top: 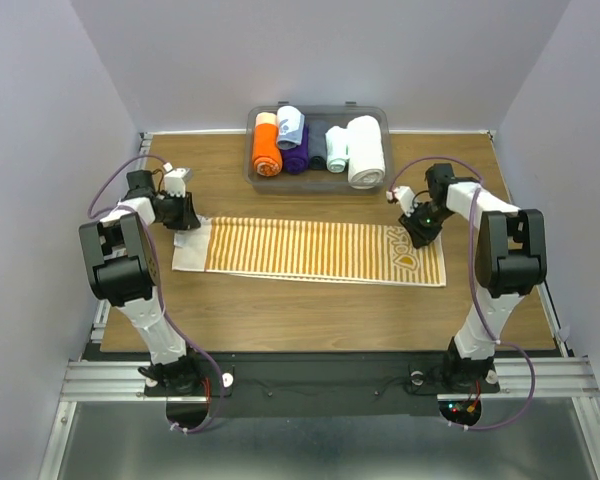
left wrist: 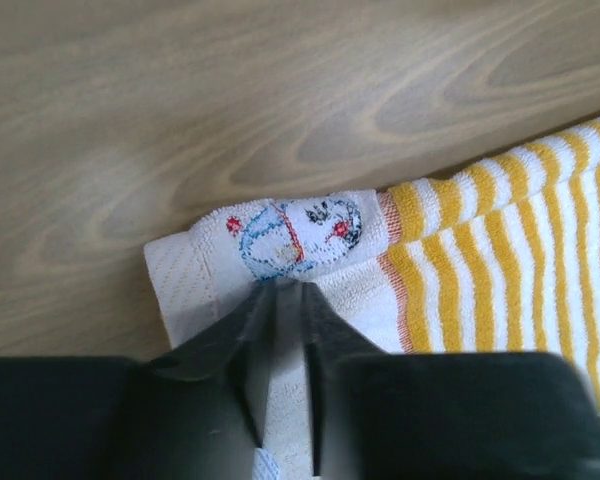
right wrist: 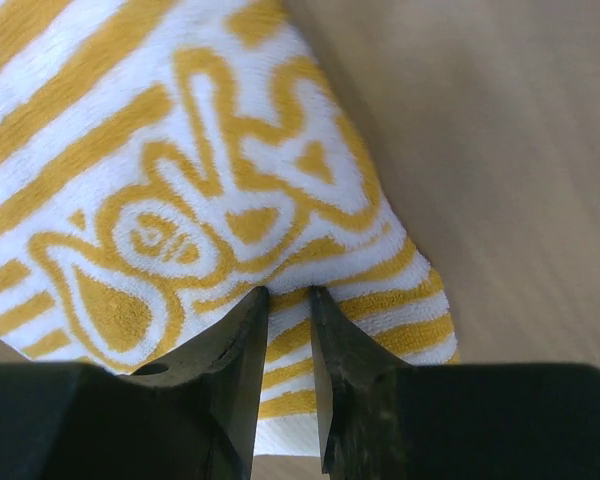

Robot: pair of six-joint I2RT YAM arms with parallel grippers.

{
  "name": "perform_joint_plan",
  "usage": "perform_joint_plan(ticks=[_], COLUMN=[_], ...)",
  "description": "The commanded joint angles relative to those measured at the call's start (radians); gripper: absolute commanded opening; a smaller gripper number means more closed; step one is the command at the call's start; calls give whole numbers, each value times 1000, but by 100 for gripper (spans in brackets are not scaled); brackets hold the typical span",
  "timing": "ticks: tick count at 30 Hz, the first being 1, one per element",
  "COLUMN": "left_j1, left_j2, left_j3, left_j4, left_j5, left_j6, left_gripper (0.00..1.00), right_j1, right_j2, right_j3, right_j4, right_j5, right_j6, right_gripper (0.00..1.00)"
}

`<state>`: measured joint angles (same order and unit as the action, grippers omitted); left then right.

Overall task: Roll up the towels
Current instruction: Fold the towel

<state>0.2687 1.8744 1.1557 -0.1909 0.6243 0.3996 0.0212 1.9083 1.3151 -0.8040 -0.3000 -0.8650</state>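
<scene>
The striped towel (top: 300, 250) lies flat and stretched lengthwise across the wooden table, its yellow lettered end to the right. My left gripper (top: 187, 218) sits at its white left end. In the left wrist view the left gripper (left wrist: 280, 287) has its fingers almost together on the white cloth, just behind a small turned-over edge with an embroidered picture (left wrist: 295, 232). My right gripper (right wrist: 288, 292) pinches the striped towel (right wrist: 180, 150) at its lettered corner, cloth bunched between the narrow jaws. A pale blue towel (top: 289, 127) lies rolled in the bin.
A clear plastic bin (top: 318, 108) stands at the back centre. It holds an orange roll (top: 266, 150), a purple roll (top: 297, 152), a dark roll (top: 317, 148), a pale roll (top: 336, 148) and a thick white roll (top: 365, 150). Pale grey walls close in both sides.
</scene>
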Motion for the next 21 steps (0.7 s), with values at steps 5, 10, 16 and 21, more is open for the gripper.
perform_joint_plan(ticks=[5,10,16,21], left_j1=[-11,-49,-60,-74], left_j2=[-121,-297,-454,-503], left_j3=[124,44,-49,-132], left_j4=[-42,-79,-107,-88], left_j5=[5,-15,-6,-5], left_j6=[-10,44,57,114], left_gripper=[39,42,43,45], right_j1=[157,152,-16,-53], right_j2=[-169,-222,-247,-232], right_j3=[-227,-147,-10,-51], right_j4=[-241,-288,-310,-348], right_j5=[30,2,-62,-76], right_j6=[-117,-28,206,201], right_gripper=[29,38,56,48])
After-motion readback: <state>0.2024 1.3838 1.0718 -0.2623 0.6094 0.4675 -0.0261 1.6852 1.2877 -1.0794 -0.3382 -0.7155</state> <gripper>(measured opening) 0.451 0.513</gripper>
